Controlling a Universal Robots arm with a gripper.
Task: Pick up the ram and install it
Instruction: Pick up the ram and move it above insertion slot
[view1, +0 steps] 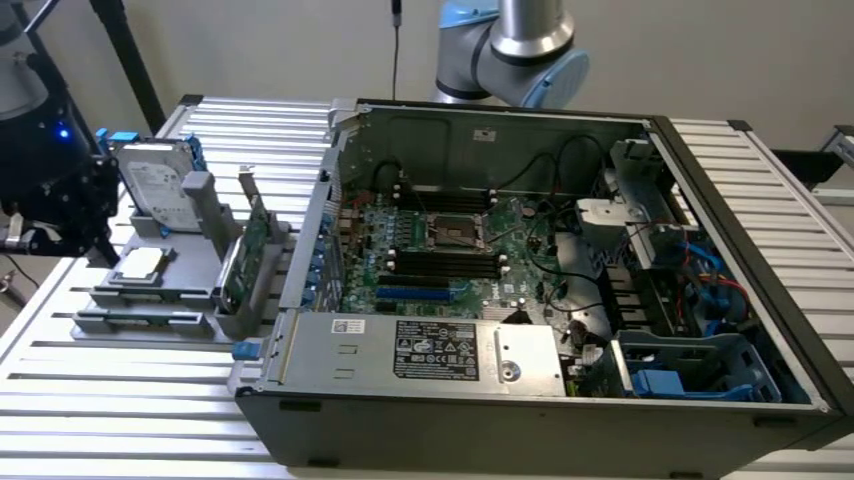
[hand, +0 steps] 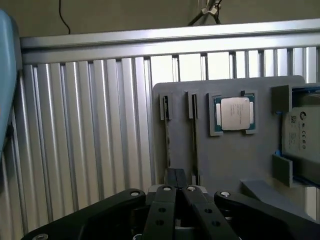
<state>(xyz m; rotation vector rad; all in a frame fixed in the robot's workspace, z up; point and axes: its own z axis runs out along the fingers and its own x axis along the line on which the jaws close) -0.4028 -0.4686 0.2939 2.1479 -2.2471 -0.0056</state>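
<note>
The ram (hand: 194, 145) is seen edge-on as a long, thin, dark strip. It stands upright on its long edge in a narrow slot of the grey holder (hand: 225, 160), near the holder's end away from the drive.

the case (view1: 534, 430) lies open on the desk (view1: 80, 420), with the board (view1: 447, 245) flat inside it. the tray (view1: 200, 270) sits just beside the case, on the exterior view's left. on the tray, the drive (view1: 150, 185) stands at the far end, the card (view1: 240, 265) stands nearest the case, and the chip (view1: 140, 265) lies between the drive and the ram (hand: 167, 135).
</note>
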